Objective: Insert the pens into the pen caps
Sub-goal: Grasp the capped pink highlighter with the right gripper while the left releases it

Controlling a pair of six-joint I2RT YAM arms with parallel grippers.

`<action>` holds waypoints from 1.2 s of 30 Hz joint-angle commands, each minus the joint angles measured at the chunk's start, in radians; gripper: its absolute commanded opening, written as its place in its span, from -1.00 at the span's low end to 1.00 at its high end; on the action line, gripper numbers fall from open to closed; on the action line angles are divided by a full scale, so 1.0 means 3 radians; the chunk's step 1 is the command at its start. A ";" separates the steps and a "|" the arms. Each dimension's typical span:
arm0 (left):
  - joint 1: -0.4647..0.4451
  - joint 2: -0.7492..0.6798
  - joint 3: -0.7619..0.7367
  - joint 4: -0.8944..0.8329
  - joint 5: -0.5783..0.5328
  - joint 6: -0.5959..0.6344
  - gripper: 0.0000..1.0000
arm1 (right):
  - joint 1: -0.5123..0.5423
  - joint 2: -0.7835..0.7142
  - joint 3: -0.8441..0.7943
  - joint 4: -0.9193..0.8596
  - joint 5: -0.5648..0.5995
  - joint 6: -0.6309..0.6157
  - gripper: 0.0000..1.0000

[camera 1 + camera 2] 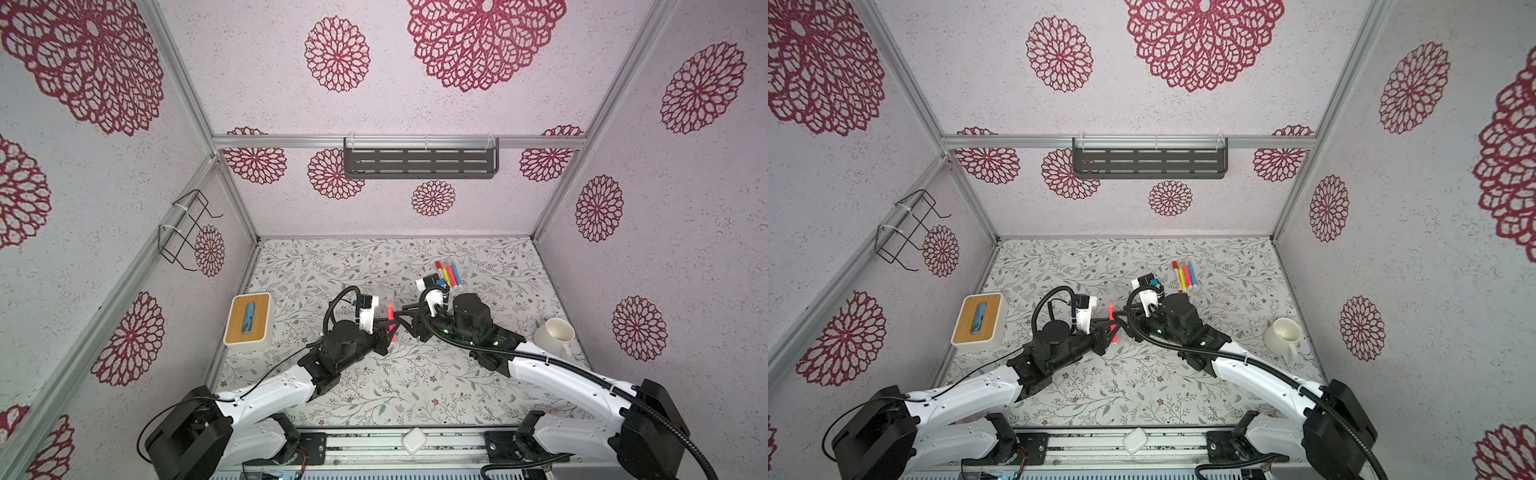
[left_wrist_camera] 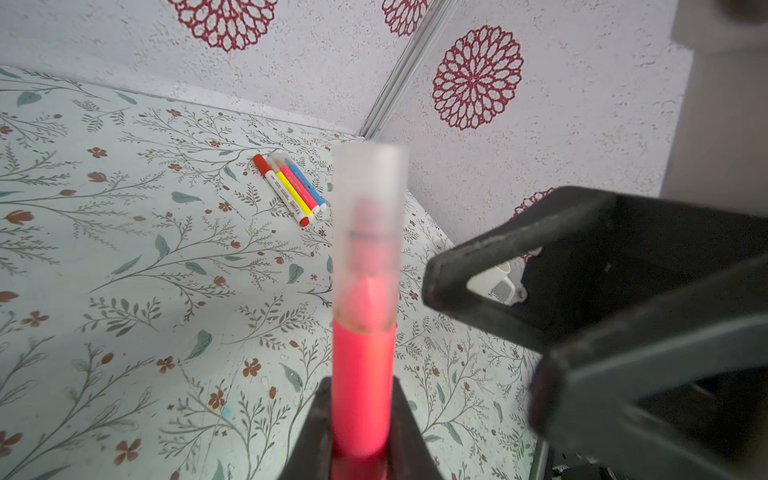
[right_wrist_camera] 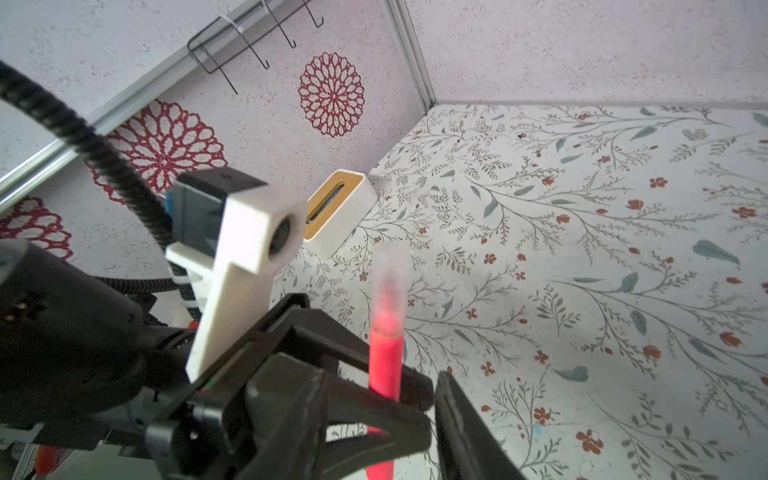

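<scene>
The left hand (image 2: 361, 388) is clamped tight on the lower body of a pink pen (image 2: 363, 357), which stands up out of its fingers. The left wrist view shows something the top views barely show: a pale see-through cap (image 2: 370, 232) sits over the pen's tip, its rim down on the pink body. The right hand (image 2: 482, 340) is just beside the cap, at the right of that frame. Its two black fingers are partway apart with nothing between them, and a gap shows between them and the cap.

The right wrist view shows the left hand's grip from the other side, low in the middle of the frame, with a tissue box (image 3: 336, 208) behind it by the wall.

In both top views the hands meet mid-worktop (image 1: 374, 386), with the pen a thin pink streak between them. Four more pens (image 1: 449, 274) lie side by side, touching, in the upper right of the worktop. The left wrist view shows that one has a red cap and the others have pale ones. Only the top views show the whole white mug (image 1: 555, 334) at the right edge.
</scene>
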 commanded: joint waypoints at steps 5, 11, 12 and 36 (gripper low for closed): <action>-0.0075 0.0057 0.0037 0.0202 -0.0051 0.0058 -1.00 | 0.0001 0.0162 0.0164 0.0202 -0.0112 -0.0014 -0.15; -0.0115 0.0060 0.0039 0.0245 -0.0061 0.0062 -1.00 | 0.0001 0.0284 0.0144 0.0280 -0.0192 0.0054 -0.24; -0.0116 0.0067 0.0040 0.0251 -0.0057 0.0066 -1.00 | 0.0001 0.0296 0.0141 0.0281 -0.0203 0.0054 -0.28; -0.0117 -0.0319 -0.0050 -0.0404 -0.0778 0.0126 0.15 | -0.0392 0.0302 0.0393 -0.1123 0.0955 -0.0296 -0.91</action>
